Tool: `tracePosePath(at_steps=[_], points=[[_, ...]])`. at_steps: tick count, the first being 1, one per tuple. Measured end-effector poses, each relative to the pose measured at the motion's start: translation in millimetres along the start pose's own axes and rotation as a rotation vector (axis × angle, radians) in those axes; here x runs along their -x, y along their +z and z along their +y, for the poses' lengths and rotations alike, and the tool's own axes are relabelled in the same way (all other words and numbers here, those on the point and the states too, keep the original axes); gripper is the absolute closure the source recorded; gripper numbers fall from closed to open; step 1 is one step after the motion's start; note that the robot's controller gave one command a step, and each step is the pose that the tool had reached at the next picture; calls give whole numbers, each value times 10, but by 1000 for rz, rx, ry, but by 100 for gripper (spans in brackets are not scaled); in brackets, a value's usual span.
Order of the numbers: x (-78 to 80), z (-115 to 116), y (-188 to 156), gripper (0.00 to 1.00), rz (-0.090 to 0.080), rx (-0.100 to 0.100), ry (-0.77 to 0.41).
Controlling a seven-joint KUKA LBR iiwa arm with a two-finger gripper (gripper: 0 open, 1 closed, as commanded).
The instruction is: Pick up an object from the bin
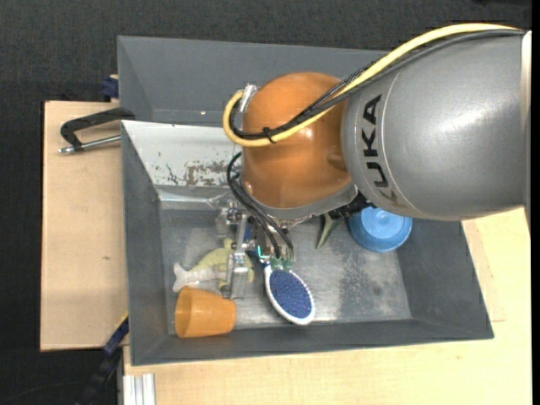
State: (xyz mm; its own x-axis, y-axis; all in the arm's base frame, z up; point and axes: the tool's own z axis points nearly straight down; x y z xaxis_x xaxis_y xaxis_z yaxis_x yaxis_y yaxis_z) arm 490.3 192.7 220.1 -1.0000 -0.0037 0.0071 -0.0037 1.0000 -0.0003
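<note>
My gripper [237, 270] reaches down from under the arm's orange cover into the left half of the bin. Its tip stands against the right end of a pale yellowish-white soft toy [199, 268] lying on the bin floor. An orange plastic cup [202, 312] lies on its side just below and left of the gripper, near the bin's front wall. A blue oval brush [290, 294] with a white rim lies on the floor immediately to the gripper's right.
A light-blue round cup [381, 226] sits at the right of the bin, partly under the arm. A thin dark-green pointed thing [324, 230] pokes out beside it. The arm and its cover hide the back middle of the bin.
</note>
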Motion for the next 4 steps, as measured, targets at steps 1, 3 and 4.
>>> tracePosePath(at_steps=[1,3,4], points=[[528,-450,1210,0,-2,-2,28],[355,-275,1486,100,-10,4,162],[474,-406,-61,100,-21,6,137]])
